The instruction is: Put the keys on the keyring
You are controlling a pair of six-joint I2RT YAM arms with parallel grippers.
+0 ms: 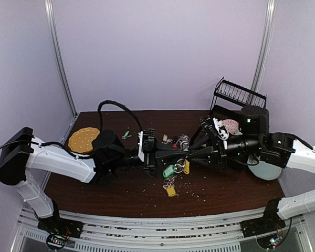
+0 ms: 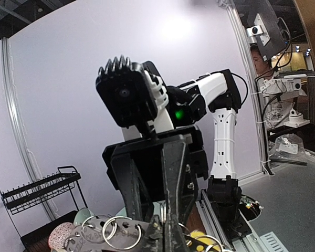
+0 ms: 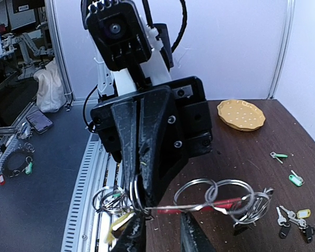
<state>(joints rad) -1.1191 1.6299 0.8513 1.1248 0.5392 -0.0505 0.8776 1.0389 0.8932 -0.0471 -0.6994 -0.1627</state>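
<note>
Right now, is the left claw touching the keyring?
Touching. In the right wrist view the left claw is shut on the keyring, its tips pinching the thin loop with no gap.

The right gripper [image 2: 153, 218] is seen head-on, jaws parted, its wrist camera [image 2: 127, 94] above. Silver rings [image 2: 115, 231] are bunched below it; a black wire rack [image 2: 39, 191] is seen lower left.

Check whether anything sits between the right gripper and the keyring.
Nothing separate that I can see. In the right wrist view the keyring runs just past the tips of the open right gripper. The only crowding is the left gripper, which is shut on the keyring right there.
</note>
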